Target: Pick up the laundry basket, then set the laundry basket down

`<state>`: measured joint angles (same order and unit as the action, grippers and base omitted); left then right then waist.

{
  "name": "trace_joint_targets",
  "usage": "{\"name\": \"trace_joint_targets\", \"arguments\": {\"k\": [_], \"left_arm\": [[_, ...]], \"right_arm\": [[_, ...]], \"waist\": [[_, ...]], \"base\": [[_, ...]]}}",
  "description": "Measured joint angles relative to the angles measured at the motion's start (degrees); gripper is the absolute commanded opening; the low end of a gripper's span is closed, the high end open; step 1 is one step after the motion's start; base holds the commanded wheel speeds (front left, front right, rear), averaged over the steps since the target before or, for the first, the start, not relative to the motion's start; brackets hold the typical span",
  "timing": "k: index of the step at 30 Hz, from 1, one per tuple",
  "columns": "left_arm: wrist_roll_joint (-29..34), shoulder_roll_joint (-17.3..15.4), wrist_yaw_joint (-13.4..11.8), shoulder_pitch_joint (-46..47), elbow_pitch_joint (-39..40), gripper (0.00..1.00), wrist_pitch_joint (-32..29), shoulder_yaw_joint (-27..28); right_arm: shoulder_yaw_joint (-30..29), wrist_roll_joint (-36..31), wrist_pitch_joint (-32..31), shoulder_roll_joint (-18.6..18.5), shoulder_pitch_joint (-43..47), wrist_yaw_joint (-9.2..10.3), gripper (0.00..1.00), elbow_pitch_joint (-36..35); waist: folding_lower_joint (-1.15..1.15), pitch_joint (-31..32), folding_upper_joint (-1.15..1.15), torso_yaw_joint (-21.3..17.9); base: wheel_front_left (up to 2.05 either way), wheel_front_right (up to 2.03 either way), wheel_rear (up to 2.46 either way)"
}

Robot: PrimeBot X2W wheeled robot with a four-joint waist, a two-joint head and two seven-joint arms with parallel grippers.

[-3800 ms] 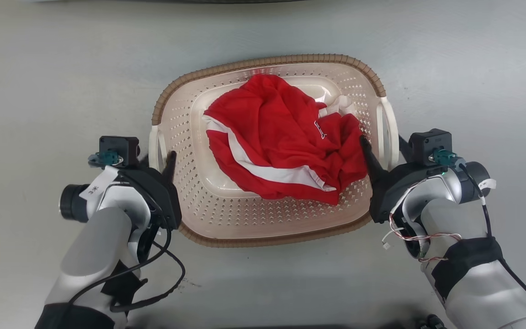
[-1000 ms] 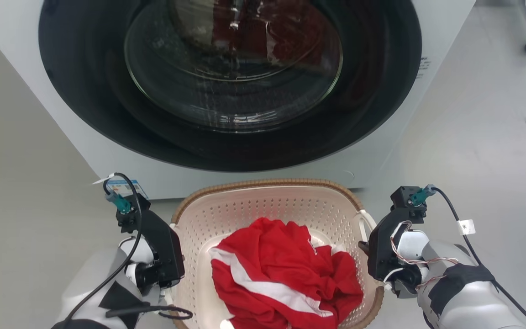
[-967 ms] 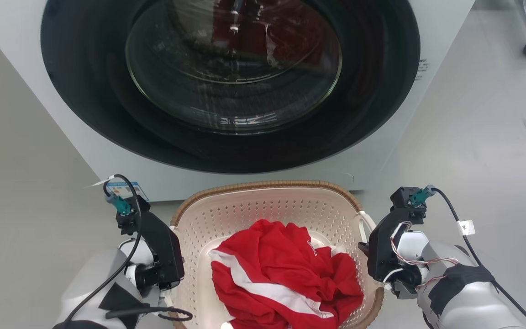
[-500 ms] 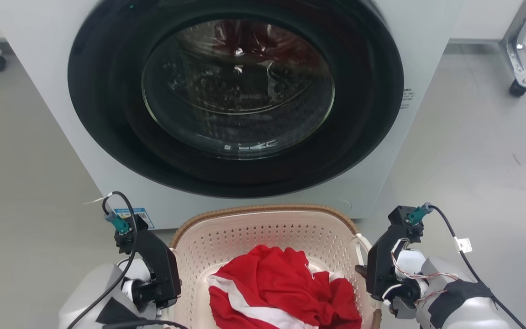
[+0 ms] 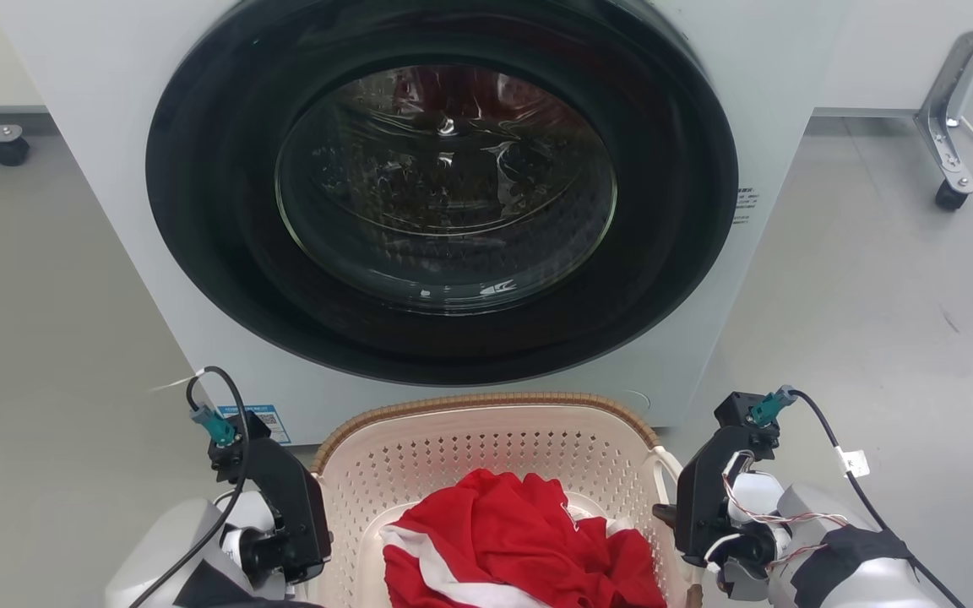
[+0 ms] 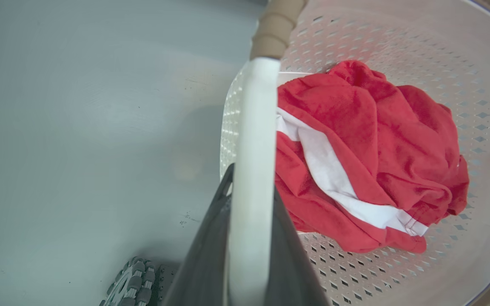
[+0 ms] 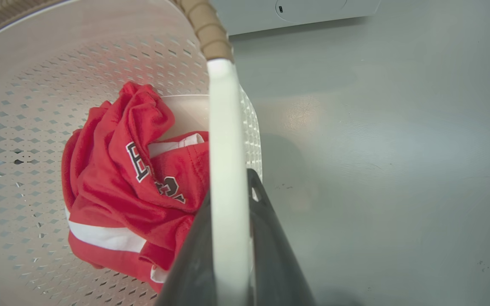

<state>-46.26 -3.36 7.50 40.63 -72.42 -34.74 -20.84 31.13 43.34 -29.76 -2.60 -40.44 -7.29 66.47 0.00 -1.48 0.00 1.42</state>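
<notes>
The laundry basket [image 5: 486, 404], cream perforated plastic with a brown woven-look rim, hangs between my two grippers just in front of the washer. A red and white garment [image 5: 512, 540] lies crumpled inside it. My left gripper [image 6: 250, 199] is shut on the basket's white left handle [image 6: 253, 127], and in the head view it [image 5: 307, 525] sits at the basket's left side. My right gripper [image 7: 228, 193] is shut on the white right handle [image 7: 223, 140], seen at the basket's right side [image 5: 674, 511]. The basket's near half is cut off by the head view's bottom edge.
A white front-loading washer [image 5: 782, 101] with a shut, dark round glass door [image 5: 444, 186] stands right behind the basket. Grey floor [image 5: 875, 295] spreads to both sides. A metal frame leg on a caster [image 5: 947, 192] stands at the far right, another caster [image 5: 7, 150] at the far left.
Earlier the basket sat on the floor between my grippers; now it is held in front of the washer. In the last second the head camera tilted up. Both grippers stay shut.
</notes>
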Motion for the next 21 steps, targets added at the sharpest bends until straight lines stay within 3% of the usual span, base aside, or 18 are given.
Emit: {"name": "trace_joint_targets", "arguments": {"k": [21], "left_arm": [[-0.44, -0.37, 0.00, -0.31, 0.12, 0.00, 0.04, -0.58]], "right_arm": [[2.01, 2.29, -0.52, -0.16, 0.13, 0.23, 0.00, -0.70]], "waist": [[0.00, 0.24, 0.00, -0.45]], "base": [[0.00, 0.00, 0.00]]}}
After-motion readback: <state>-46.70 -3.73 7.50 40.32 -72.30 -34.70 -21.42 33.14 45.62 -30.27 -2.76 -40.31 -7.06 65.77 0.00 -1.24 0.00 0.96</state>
